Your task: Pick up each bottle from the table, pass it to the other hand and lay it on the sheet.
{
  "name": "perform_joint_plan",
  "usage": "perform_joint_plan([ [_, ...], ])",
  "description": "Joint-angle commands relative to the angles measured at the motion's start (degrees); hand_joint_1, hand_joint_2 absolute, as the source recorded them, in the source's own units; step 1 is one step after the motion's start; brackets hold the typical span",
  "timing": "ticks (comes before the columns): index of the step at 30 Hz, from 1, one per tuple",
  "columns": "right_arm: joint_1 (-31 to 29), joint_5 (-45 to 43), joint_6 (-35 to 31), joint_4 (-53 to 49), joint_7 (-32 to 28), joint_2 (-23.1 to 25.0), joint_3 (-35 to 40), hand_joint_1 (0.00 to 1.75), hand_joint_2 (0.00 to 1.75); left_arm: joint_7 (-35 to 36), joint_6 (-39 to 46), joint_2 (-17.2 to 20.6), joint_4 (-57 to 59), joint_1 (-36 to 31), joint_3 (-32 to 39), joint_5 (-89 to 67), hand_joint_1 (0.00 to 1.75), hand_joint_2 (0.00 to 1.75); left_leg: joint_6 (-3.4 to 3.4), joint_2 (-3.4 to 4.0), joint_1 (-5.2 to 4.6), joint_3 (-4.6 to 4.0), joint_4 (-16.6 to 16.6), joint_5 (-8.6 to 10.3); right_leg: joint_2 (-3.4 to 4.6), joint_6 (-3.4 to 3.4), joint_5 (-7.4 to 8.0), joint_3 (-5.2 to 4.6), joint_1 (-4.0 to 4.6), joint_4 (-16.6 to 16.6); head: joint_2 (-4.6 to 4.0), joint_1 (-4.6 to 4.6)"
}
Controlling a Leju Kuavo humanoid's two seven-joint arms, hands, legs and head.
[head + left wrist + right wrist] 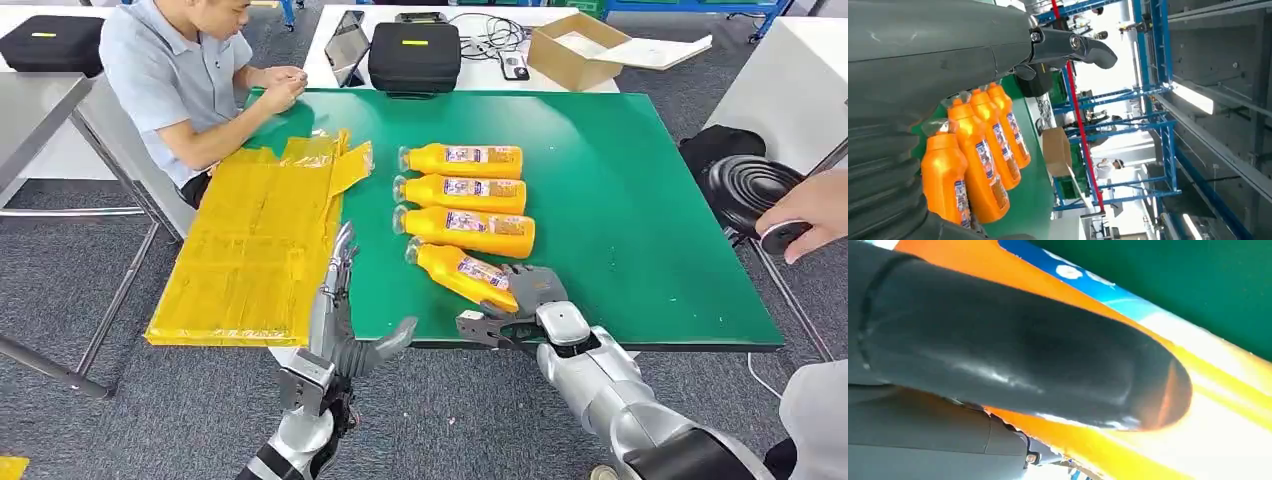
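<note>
Bottles: four orange bottles lie on their sides in a row on the green table (640,200), clear caps toward the yellow sheet (255,245). Far bottle (462,160), second bottle (460,193) and third bottle (468,230) are parallel; nearest bottle (462,274) is angled, its base toward the table's near edge.
Contents: opaque orange bodies with printed labels, fill level can't be read.
Sheet: crinkled yellow plastic over the table's left part, hanging past the near edge; no bottle on it.
Right hand (520,305): at the base end of the nearest bottle, fingers over it, thumb at the table edge. Right wrist view shows the thumb (1023,350) lying along the orange body (1198,390); whether the fingers actually clamp it, can't tell.
Left hand (345,320): at the near table edge beside the sheet, fingers straight and apart, thumb spread out, holding nothing.
Cardboard box (575,45): on the white table behind, flaps open, inside hard to make out.
Black case (414,55): zipped, contents hidden.
Person (185,75): seated at the far left corner, hands together, cut off by the frame top.
Another hand (815,210): at the right edge, on a small round dark object, too small to name.
</note>
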Motion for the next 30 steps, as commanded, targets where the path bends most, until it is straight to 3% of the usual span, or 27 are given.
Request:
perform_joint_plan([
  [1,6.0,-2.1,2.5,4.8,-1.6,-1.0,-2.0,1.75,0.00,0.9,-3.1,1.0,4.1,-2.0,0.3,2.2,0.00,1.75,-0.09,-0.28,0.08,-0.28,-0.1,0.16,-0.30,-0.10,0.09,-0.14,0.09,-0.2,0.00,0.00],
  [2,6.0,-2.1,2.5,4.8,-1.6,-1.0,-2.0,1.75,0.00,0.9,-3.1,1.0,4.1,-2.0,0.3,2.2,0.00,1.75,-0.10,-0.20,0.05,0.01,0.0,-0.01,-0.20,-0.10,-0.07,0.10,0.07,-0.1,0.00,0.00],
  [15,6.8,-4.5,-0.5,4.2,-4.4,-1.1,-4.3,1.75,0.00,2.5,-5.7,0.7,4.4,-1.9,0.7,4.4,0.00,1.75,-0.03,-0.31,0.11,0.08,-0.1,-0.10,-0.32,-0.08,-0.21,0.27,0.14,-0.2,0.00,0.00],
  [18,9.2,-18.3,-1.5,2.2,-15.9,1.1,-16.1,1.75,0.00,2.1,-5.7,0.5,3.9,-1.5,1.1,4.3,0.00,1.75,-0.05,-0.38,0.14,-0.04,-0.2,-0.01,-0.40,-0.11,-0.14,0.18,0.17,-0.3,0.00,0.02],
  [22,10.6,-25.2,-5.6,-0.6,-28.0,3.2,-20.1,1.75,0.00,0.5,-3.7,0.0,3.1,-0.9,2.4,4.2,0.00,1.75,-0.04,-0.27,0.14,0.04,-0.2,-0.09,-0.26,-0.10,-0.18,0.26,0.17,-0.3,0.00,0.04],
  [24,11.5,-28.6,-6.5,-2.7,-32.7,4.2,-21.8,1.75,0.00,-0.4,-1.4,-0.3,2.8,-0.6,3.2,3.5,0.00,1.75,-0.08,0.14,0.16,0.03,-0.2,-0.20,0.13,-0.10,-0.08,0.60,0.18,-0.3,0.00,0.02],
  [25,12.8,-31.1,-6.7,-5.7,-33.9,4.8,-22.2,1.75,0.00,-0.7,-0.2,-0.5,2.8,-0.5,3.8,3.5,0.00,1.75,-0.06,0.24,0.13,0.21,-0.1,-0.37,0.31,-0.06,-0.19,0.91,0.15,-0.1,0.00,0.02],
  [30,17.7,-42.0,-9.5,-16.5,-33.9,3.4,-15.5,1.75,0.00,-0.4,4.3,-1.2,4.6,-0.5,7.0,5.2,0.00,1.75,-0.11,0.10,0.16,-0.06,-0.1,-0.25,0.21,-0.23,-0.15,0.64,0.24,-0.1,0.00,0.00],
])
